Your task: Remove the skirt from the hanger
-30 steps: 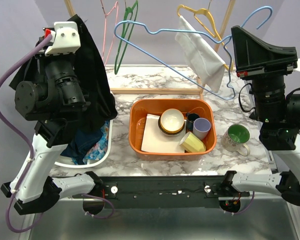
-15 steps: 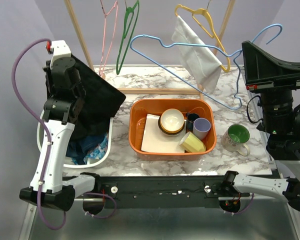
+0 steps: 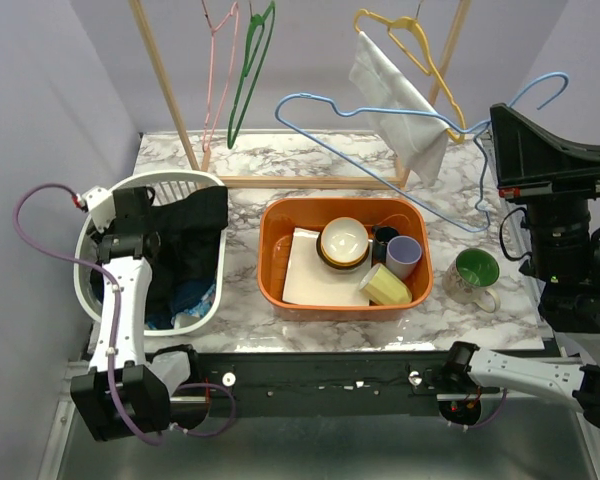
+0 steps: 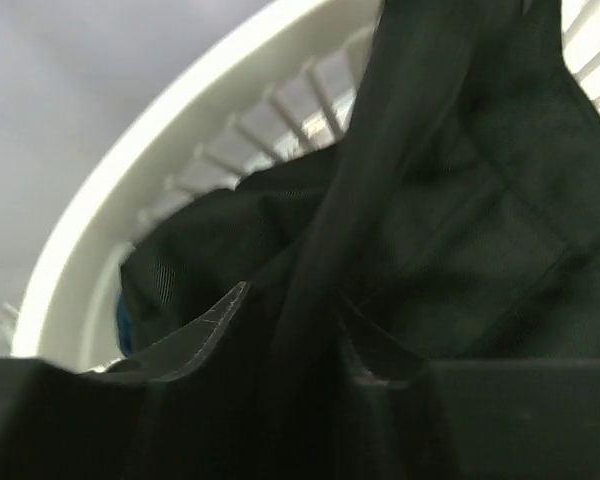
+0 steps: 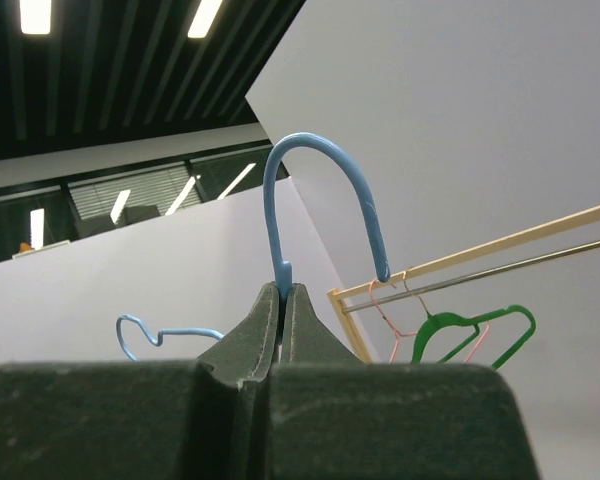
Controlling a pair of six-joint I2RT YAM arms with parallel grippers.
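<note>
Black skirt (image 3: 200, 212) draped into the white laundry basket (image 3: 175, 177), off the bare blue hanger (image 5: 274, 230) that the right claw (image 5: 282, 298) pinches tight, high to the basket's right. Left claw (image 3: 155, 222) is buried in cloth, its grip unreadable. Only letting go seems left.

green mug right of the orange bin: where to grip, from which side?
Take the green mug by its rim wall, coming straight down from above. It stands upright with its mouth open, so one of the fingers can go inside and one outside. The rim's right side is probably best, since the orange bin sits close on the mug's left.
</note>
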